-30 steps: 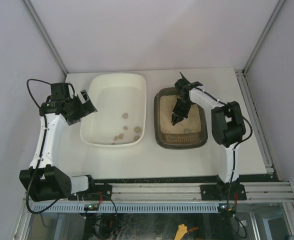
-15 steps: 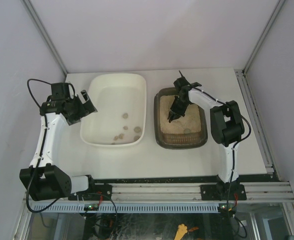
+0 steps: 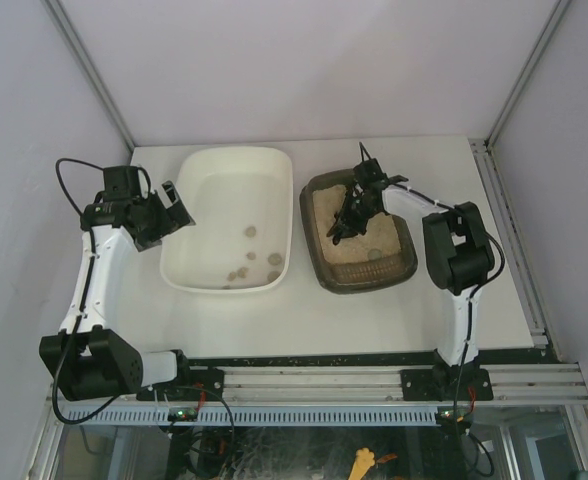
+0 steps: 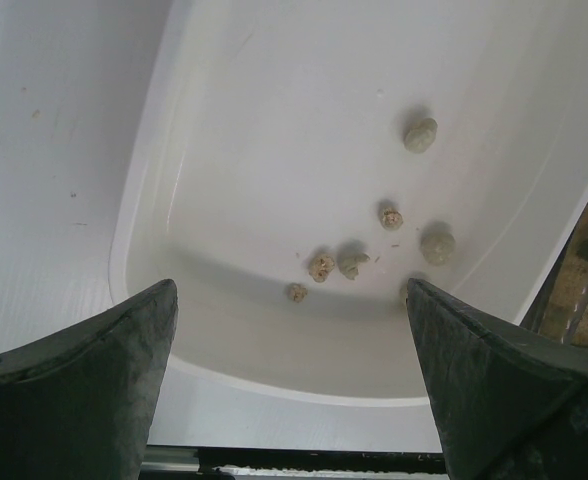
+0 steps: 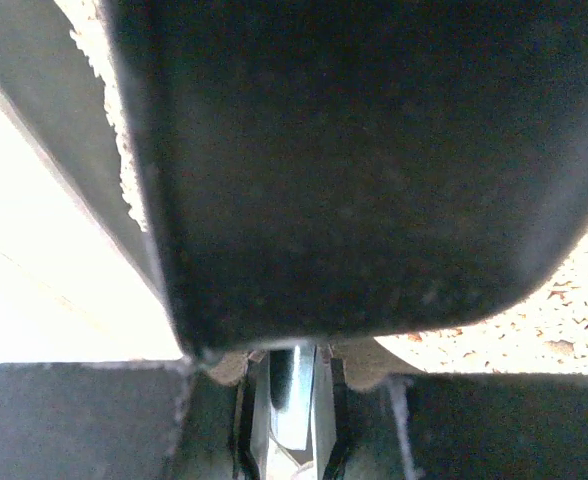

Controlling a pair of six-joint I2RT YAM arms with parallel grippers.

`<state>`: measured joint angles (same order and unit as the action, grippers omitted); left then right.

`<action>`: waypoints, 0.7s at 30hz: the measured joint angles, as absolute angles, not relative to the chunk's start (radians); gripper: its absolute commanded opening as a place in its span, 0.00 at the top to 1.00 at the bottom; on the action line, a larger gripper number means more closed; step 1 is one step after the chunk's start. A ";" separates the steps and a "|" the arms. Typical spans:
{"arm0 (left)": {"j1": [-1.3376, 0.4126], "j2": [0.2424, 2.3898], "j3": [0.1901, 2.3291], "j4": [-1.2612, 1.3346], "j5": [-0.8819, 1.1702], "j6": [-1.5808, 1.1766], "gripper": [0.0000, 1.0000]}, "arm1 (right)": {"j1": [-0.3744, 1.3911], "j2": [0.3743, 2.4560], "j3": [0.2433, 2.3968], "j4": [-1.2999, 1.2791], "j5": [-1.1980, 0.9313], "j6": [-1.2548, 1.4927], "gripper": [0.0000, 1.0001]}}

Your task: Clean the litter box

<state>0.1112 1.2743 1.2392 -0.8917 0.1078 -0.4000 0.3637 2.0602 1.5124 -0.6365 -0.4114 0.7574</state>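
Observation:
The litter box, a dark translucent tray of beige litter, sits askew right of centre on the table. My right gripper is over its far left part, shut on a black scoop whose tip reaches down into the litter. In the right wrist view the scoop fills most of the frame, with the gripper clamped on its handle, litter at the right and the tray wall at the left. One pale clump lies in the litter. My left gripper is open beside the white tub.
A larger white tub stands left of the litter box and holds several pale clumps. The left wrist view shows those clumps beyond the open gripper, which holds nothing. Frame rails and walls border the table.
My right gripper has carried the scoop left across the litter toward the tray's left wall. The litter box has been pushed and twisted out of line. The left arm has stayed still.

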 measured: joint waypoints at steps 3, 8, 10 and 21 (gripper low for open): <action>0.111 1.274 1.239 -0.892 0.108 -0.400 0.00 | 0.360 2.040 1.459 -0.581 -0.440 0.738 1.00; 0.111 1.274 1.230 -0.886 0.108 -0.400 0.00 | 0.354 2.007 1.379 -0.499 -0.484 0.713 1.00; 0.111 1.274 1.222 -0.885 0.108 -0.400 0.00 | 0.352 2.000 1.358 -0.475 -0.498 0.705 1.00; 0.111 1.274 1.219 -0.884 0.108 -0.400 0.00 | 0.333 1.966 1.254 -0.348 -0.592 0.689 1.00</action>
